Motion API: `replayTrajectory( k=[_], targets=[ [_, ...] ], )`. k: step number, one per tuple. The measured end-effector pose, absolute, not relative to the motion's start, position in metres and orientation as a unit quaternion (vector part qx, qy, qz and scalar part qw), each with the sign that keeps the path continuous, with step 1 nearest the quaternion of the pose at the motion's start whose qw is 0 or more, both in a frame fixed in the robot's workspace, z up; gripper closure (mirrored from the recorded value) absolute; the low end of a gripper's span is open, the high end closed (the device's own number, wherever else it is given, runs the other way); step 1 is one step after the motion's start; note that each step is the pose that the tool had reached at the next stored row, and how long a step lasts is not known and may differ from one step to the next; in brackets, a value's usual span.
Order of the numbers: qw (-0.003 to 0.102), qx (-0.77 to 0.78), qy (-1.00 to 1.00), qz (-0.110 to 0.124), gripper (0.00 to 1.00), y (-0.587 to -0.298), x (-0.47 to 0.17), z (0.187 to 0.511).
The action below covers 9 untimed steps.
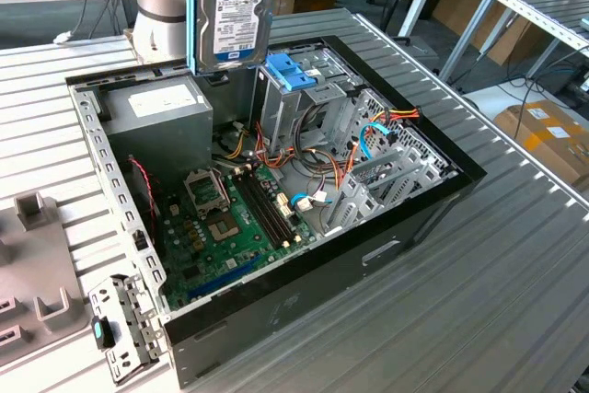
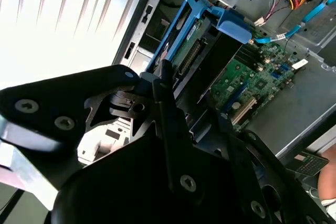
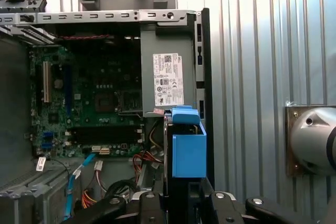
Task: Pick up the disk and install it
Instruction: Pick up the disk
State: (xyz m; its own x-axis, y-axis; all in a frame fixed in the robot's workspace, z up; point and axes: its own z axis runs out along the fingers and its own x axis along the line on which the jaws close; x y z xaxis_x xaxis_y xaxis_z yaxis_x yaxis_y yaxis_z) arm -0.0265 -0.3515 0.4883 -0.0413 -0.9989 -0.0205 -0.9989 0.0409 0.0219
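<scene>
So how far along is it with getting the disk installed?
Done: the disk is picked up and off any surface. In hand: the gripper is shut on it, holding it upright above the open computer case, close to the grey drive cage. Left: the install itself, as the disk is not yet seated in anything.

Black case (image 1: 368,260); green motherboard (image 1: 213,232); grey ribbed table (image 1: 515,283); disk (image 1: 237,8): blue-white label, light-blue rail.
</scene>
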Motion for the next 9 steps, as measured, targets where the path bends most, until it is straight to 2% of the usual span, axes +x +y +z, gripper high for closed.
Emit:
replayTrajectory(
  k=[9],
  targets=[
    [0.0,0.692,-0.721,-0.015,0.65,-0.352,0.015,0.488]
  ],
)
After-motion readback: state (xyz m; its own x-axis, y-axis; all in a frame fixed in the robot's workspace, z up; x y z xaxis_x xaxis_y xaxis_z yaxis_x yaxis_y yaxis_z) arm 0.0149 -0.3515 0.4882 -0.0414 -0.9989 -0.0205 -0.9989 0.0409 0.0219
